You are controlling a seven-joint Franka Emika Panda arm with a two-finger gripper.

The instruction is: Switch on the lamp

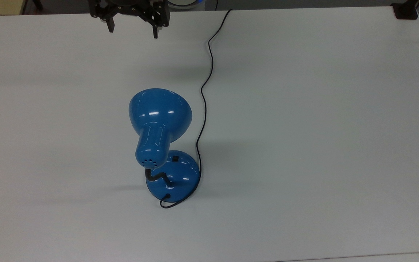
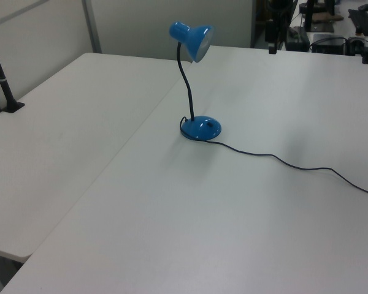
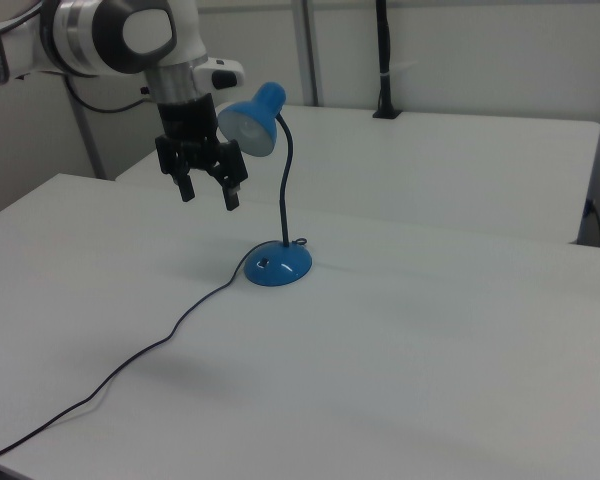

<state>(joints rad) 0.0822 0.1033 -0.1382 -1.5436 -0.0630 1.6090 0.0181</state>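
Note:
The lamp (image 1: pixel 160 120) stands near the middle of the white table (image 1: pixel 304 145), glossy blue with a bell shade, a bent black gooseneck and a round domed base (image 1: pixel 180 174). A small black switch (image 1: pixel 175 158) sits on the base. The lamp (image 2: pixel 193 43) looks unlit, and the lamp (image 3: pixel 255 118) has its shade facing the arm. Its thin black cord (image 1: pixel 204 91) runs to the top view's upper edge. My gripper (image 1: pixel 133 31) hangs open and empty above the table, well away from the base; the gripper (image 3: pixel 209 192) is at the right view's left of the shade.
A second white table (image 2: pixel 67 135) adjoins on the left view's left. A black post clamp (image 1: pixel 405 11) sits at the top view's upper right corner. Dark equipment (image 2: pixel 319 30) stands beyond the table's far edge in the left view.

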